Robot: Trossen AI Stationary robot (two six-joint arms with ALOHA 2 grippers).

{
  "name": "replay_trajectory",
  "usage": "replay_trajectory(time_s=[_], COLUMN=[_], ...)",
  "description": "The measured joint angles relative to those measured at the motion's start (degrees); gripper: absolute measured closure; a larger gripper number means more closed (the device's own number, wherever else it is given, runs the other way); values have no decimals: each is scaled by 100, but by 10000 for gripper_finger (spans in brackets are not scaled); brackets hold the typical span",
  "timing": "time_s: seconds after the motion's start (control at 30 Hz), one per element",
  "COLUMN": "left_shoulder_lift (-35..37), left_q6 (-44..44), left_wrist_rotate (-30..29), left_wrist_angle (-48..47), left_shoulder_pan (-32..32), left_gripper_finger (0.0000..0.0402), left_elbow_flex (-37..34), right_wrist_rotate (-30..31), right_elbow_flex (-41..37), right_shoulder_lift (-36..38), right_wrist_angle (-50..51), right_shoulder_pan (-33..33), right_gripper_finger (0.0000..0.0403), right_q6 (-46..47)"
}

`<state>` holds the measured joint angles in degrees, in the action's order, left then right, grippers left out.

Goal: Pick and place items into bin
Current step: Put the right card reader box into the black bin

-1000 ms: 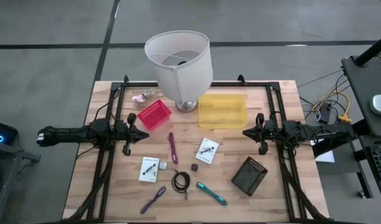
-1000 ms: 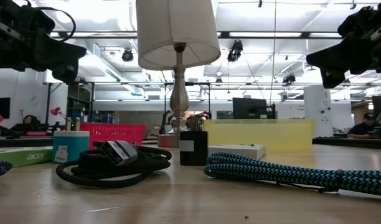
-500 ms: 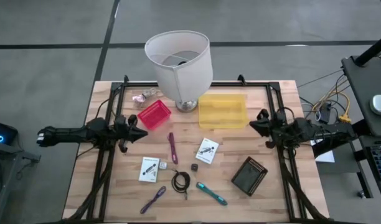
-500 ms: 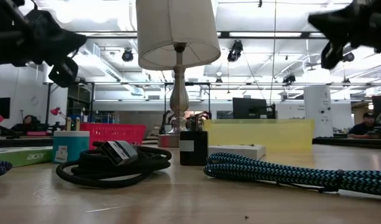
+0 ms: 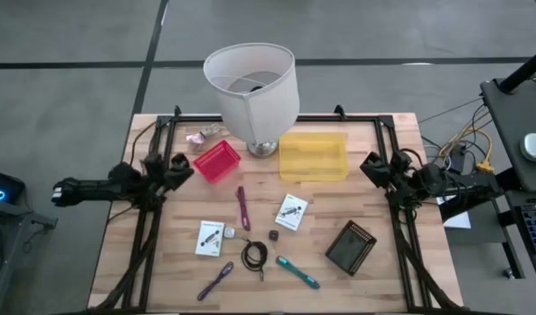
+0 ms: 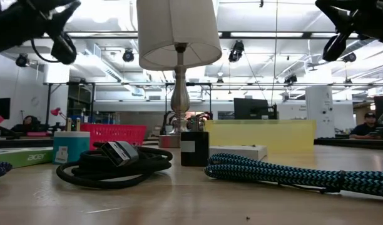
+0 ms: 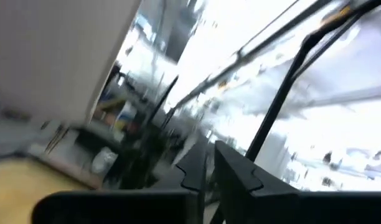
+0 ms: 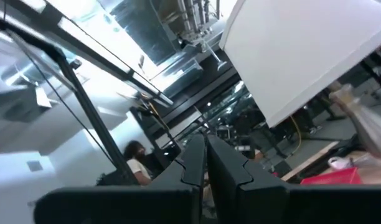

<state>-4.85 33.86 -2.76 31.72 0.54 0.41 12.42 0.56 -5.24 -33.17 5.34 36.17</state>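
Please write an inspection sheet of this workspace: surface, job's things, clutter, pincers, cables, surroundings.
Surface: light wooden table inside a black frame.
Job's things: two bundled purple cables, bundled teal cable, coiled black cable, two white packets, tiny black cube; all lying loose. Red basket and yellow tray hold nothing visible.
Clutter: big white lamp, crumpled pink wrapper, dark square device.
Pincers: left pincer raised beside the red basket; right pincer shut, raised near the yellow tray; both hold nothing.
Cables: orange and dark wires off the table's right side.
Surroundings: hall with a seated person.

Overhead looks down, low camera level, wrists skyward
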Motion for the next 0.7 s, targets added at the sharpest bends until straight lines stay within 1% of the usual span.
replay_trajectory(time_s=[0.1, 0.23, 0.3, 0.4, 0.5, 0.6, 0.7], left_shoulder_lift=[-37, -254, -423, -618, -753, -781, -768], left_q6=[-37, -310, -320, -321, -318, -273, -306], left_wrist_rotate=[-230, -359, -359, -335, -333, -330, -332], left_wrist_angle=[2, 63, 74, 79, 94, 78, 106], left_shoulder_pan=[0, 0, 0, 0, 0, -2, -2], left_gripper_finger=[345, 282, 251, 214, 196, 192, 192], left_elbow_flex=[126, 402, 548, 783, 957, 1068, 1134], right_wrist_rotate=[-41, -51, -116, -232, -71, 317, 359], right_elbow_flex=[0, 27, 163, 486, 850, 1241, 1688], right_shoulder_lift=[-90, -274, -459, -816, -1277, -1842, -2414], right_wrist_angle=[-17, -5, -5, 14, 293, 343, 363], right_shoulder_pan=[2, 2, 2, 4, 2, 1, 4], right_gripper_finger=[394, 393, 385, 359, 322, 278, 238], right_q6=[93, 87, 60, -369, -1103, -1843, -2360])
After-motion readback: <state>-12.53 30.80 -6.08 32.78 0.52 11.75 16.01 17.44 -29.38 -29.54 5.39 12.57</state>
